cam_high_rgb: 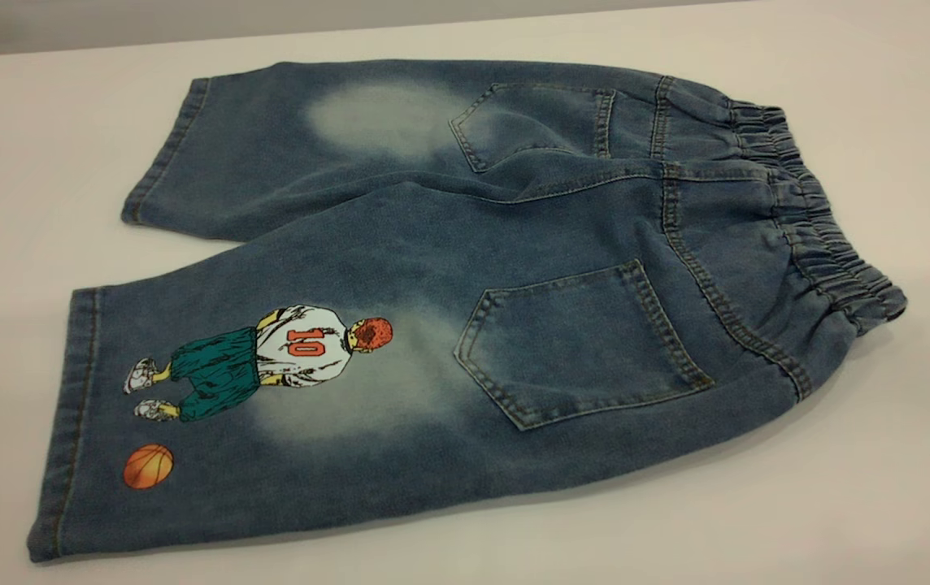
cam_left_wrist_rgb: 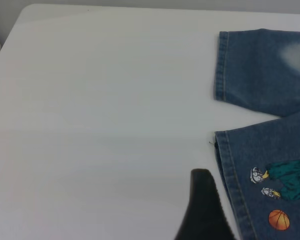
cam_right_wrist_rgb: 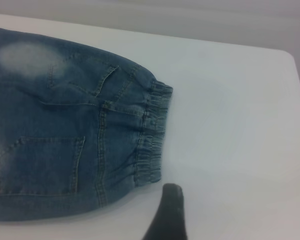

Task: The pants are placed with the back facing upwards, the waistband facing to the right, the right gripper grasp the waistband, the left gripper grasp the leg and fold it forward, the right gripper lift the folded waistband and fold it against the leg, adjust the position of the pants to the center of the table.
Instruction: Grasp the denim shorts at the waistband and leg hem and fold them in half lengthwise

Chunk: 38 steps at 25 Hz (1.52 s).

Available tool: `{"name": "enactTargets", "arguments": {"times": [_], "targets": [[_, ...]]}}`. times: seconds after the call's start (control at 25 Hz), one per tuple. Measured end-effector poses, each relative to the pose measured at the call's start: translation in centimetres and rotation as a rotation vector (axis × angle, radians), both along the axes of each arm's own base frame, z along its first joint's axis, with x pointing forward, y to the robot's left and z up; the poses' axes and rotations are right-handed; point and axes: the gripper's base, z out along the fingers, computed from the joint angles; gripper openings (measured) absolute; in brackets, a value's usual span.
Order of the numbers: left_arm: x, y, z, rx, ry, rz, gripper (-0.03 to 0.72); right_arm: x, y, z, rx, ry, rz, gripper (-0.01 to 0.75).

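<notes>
The pants lie flat, back up, faded pale patches.

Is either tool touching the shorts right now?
No. In the exterior view the pants lie flat and unfolded on the table with no tool on them.
</notes>
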Motion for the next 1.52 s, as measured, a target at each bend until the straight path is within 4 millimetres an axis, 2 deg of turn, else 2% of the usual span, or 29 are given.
{"name": "enactTargets", "arguments": {"times": [0.32, 0.48, 0.64, 0.92, 1.12, 1.32, 1.52], "targets": [[0.5, 0.0, 0.3, -0.001, 0.018, -0.001, 0.461, -0.1, 0.0, 0.3, 0.030, -0.015, -0.014, 0.587], [1.7, 0.0, 2.1, 0.001, 0.010, -0.004, 0.461, 0.2, 0.2, 2.1, 0.072, -0.093, -0.003, 0.587], [3.5, 0.1, 4.9, 0.000, 0.006, -0.006, 0.461, 1.8, 0.4, 4.3, 0.097, -0.121, 0.004, 0.587], [9.1, 0.0, 9.3, -0.027, 0.052, -0.021, 0.461, 7.0, 1.0, 6.9, 0.173, -0.034, 0.021, 0.587], [13.5, 0.0, 11.2, -0.030, 0.076, -0.025, 0.461, 11.7, 1.5, 6.5, 0.233, 0.053, 0.033, 0.587], [17.9, -0.2, 10.2, -0.080, 0.131, -0.041, 0.461, 15.6, 1.7, 5.2, 0.275, 0.114, 0.018, 0.587], [21.5, -0.6, 9.1, -0.159, 0.106, -0.057, 0.461, 18.4, 2.0, 3.8, 0.301, 0.162, 0.025, 0.587]]}}
